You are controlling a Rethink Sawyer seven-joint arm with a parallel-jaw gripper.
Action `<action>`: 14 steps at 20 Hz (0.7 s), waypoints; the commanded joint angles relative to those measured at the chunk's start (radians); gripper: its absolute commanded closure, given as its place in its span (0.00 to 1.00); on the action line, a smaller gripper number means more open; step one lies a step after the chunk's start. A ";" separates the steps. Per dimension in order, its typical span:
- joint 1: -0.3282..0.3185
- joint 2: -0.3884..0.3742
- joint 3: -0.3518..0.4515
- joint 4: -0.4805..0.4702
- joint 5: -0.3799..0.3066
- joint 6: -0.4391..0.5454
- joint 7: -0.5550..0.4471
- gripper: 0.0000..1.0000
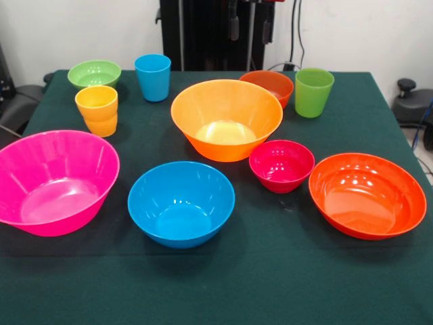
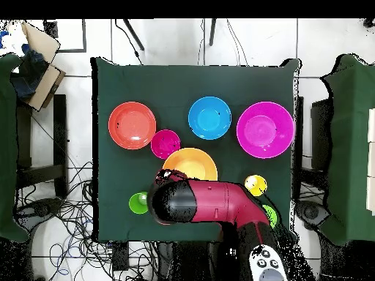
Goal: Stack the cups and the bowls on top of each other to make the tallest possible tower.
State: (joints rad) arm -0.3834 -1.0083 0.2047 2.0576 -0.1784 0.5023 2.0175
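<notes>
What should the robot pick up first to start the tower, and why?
Probably the medium blue bowl, to set inside the big orange bowl. Nothing is stacked yet: every bowl and cup stands apart on the table. The orange bowl is wide and central, so it looks like a steady base. The gripper is open above the table.

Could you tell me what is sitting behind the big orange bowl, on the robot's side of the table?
In the front view, a small orange-red bowl sits behind the big orange bowl, its lower front hidden by the big bowl's rim. A green cup stands beside it.
</notes>
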 commanded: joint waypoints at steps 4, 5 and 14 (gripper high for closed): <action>0.061 0.034 0.048 -0.050 -0.090 0.043 -0.032 0.00; 0.067 0.037 0.046 -0.051 -0.091 0.038 -0.027 0.00; 0.125 0.040 0.006 -0.041 -0.092 -0.005 0.028 0.00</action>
State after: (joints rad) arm -0.2855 -1.0035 0.1997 2.0476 -0.1919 0.5023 2.0175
